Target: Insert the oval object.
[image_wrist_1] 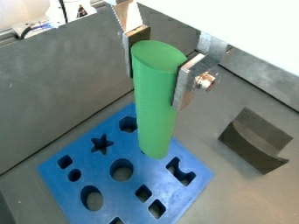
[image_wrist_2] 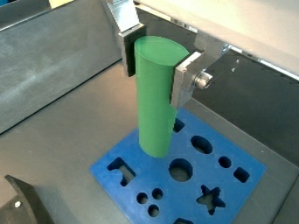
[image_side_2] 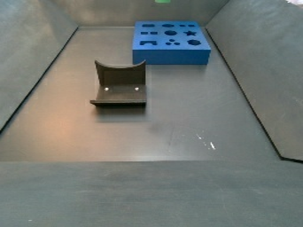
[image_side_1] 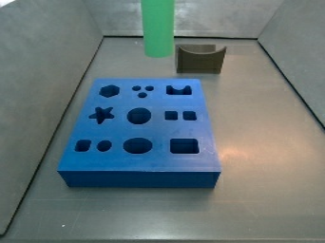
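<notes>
Green peg clamped upright in the pincer, held above the blue block.

The oval object [image_wrist_1: 153,101], a smooth, matte, bright green peg with a flat top, hangs upright in both wrist views, gripped near its upper end between flat silver fingers [image_wrist_2: 191,72] of the pincer [image_wrist_1: 156,63], which is closed on it. Its lower end is over the blue block [image_wrist_1: 128,171], a flat slab cut with star, hexagon, round, oval and square holes; whether they touch cannot be told. In a side view the peg [image_side_1: 156,27] is cut off by the frame's edge and the pincer is out of sight. A dark olive U-shaped block [image_side_1: 200,58] sits on the grey desk [image_side_2: 178,133] behind the blue block. No writing is legible.
</notes>
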